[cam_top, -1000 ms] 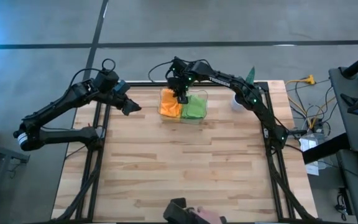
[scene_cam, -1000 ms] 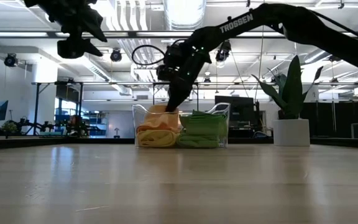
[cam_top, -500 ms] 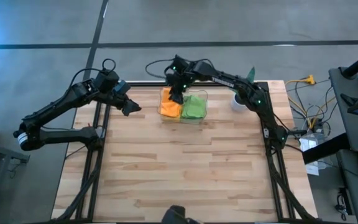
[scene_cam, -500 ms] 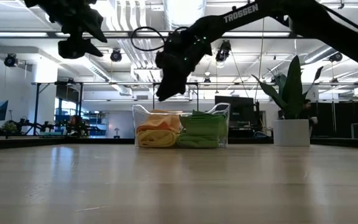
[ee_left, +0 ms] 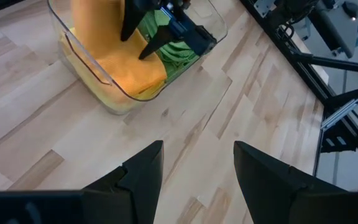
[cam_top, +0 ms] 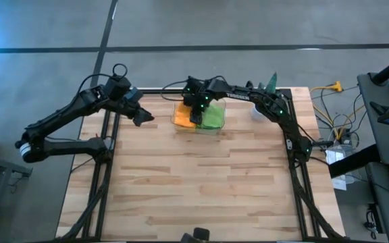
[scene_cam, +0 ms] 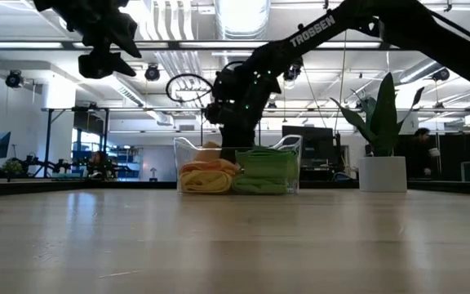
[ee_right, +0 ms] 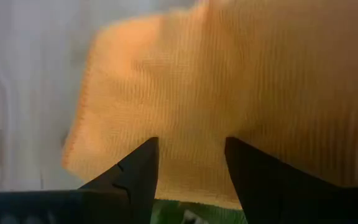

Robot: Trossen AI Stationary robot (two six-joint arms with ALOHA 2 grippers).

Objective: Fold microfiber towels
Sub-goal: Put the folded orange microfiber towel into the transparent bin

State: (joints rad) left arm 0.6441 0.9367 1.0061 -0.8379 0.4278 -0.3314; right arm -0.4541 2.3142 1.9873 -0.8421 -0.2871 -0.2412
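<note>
A clear bin stands at the table's far middle. Inside it an orange towel lies on a yellow one, and folded lime green towels fill the right half. My right gripper reaches down into the bin with its fingers open, at the orange towel's side next to the green ones. In the right wrist view the orange towel fills the picture close ahead of my right gripper. My left gripper hangs open and empty above the table, left of the bin. My right gripper comes from above, slanting into the bin. Its open fingertips stand at the top of the orange towel, close to the edge that meets the green towels. I cannot tell whether they touch the cloth.
A spiky green plant in a white pot stands at the far right corner, close to my right arm. The bin's clear walls rise around the towels. Bare wood stretches from the bin to the near edge.
My right gripper rose out of the bin off the orange towel, then came down into it again a little nearer the green towels, rolling its wrist. The orange towel's top sits lower in the bin than a second ago.
</note>
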